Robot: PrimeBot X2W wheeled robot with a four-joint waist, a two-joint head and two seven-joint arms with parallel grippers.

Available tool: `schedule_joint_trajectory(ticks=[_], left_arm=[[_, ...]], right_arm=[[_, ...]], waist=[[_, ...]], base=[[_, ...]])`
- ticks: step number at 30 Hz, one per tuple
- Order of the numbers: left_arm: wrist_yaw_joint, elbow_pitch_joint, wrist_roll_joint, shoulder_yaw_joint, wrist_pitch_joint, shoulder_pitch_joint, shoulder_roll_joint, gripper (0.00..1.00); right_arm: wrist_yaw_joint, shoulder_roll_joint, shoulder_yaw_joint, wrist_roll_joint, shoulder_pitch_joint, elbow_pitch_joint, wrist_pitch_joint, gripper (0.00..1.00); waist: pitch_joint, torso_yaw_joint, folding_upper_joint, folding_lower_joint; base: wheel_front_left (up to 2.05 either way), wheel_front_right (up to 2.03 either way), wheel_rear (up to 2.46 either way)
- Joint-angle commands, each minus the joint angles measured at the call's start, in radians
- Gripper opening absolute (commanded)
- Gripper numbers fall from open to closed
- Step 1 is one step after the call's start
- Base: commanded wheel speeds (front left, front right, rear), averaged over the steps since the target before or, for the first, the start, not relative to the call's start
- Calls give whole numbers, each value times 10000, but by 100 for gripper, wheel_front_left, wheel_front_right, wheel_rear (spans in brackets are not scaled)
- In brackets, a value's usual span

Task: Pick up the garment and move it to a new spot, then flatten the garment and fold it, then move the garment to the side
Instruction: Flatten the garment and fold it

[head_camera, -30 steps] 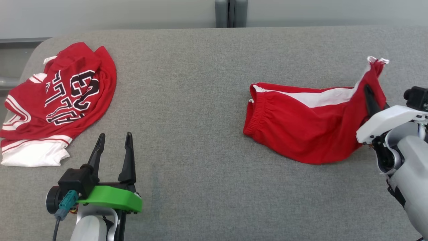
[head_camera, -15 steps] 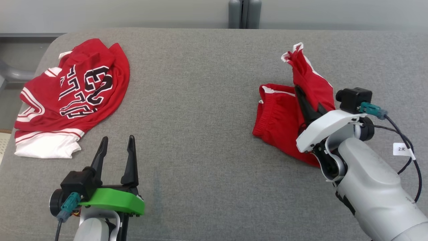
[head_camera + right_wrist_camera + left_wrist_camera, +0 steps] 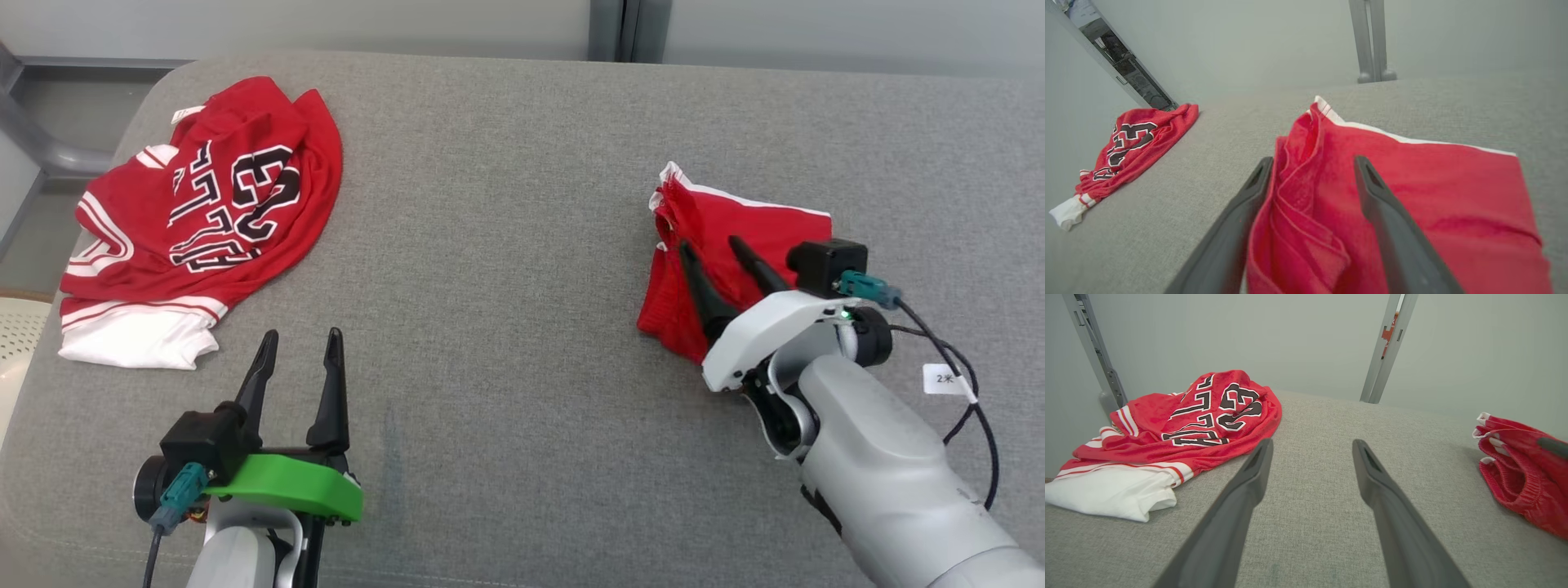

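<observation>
Currently, the right gripper has its fingers spread, clasping nothing, low over the folded red shorts; the shorts lie on the right part of the grey table; the left gripper is likewise spread, near the red jersey

The left claw has its two long dark fingers spread wide, with bare grey woven tabletop between them. To the left lies a crumpled red jersey with black-and-white lettering and a white hem. At the right edge sit folded red shorts with white trim, well apart from the jersey. One dark finger of the right claw shows over the shorts. A slanted grey metal post rises behind against a pale wall.
</observation>
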Motion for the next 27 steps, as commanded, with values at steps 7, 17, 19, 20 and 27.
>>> schedule_joint_trajectory(ticks=[7,17,19,20,27], left_arm=[[16,26,144,189,-6,235,24,100],[-8,-60,130,48,-6,38,24,100],[-11,-48,97,8,-6,-61,24,100],[-12,-38,91,-15,-6,-92,24,100],[-18,23,58,-154,-4,-251,24,100]], right_arm=[[0,-1062,-1327,-518,831,-1670,-82,100],[0,-1352,-2515,-1503,1742,-2012,-82,22],[0,-1205,-2469,-1676,1739,-1854,-82,0],[0,-1135,-2444,-1761,1747,-1755,-82,0],[0,-538,-1982,-2742,1541,-1204,-83,0]], waist=[[-257,-349,0,0],[-74,-280,0,0],[0,-213,0,0],[29,-179,0,0],[165,47,0,0]], base=[[0,0,0],[0,0,0],[0,0,0],[0,0,0],[0,0,0]])
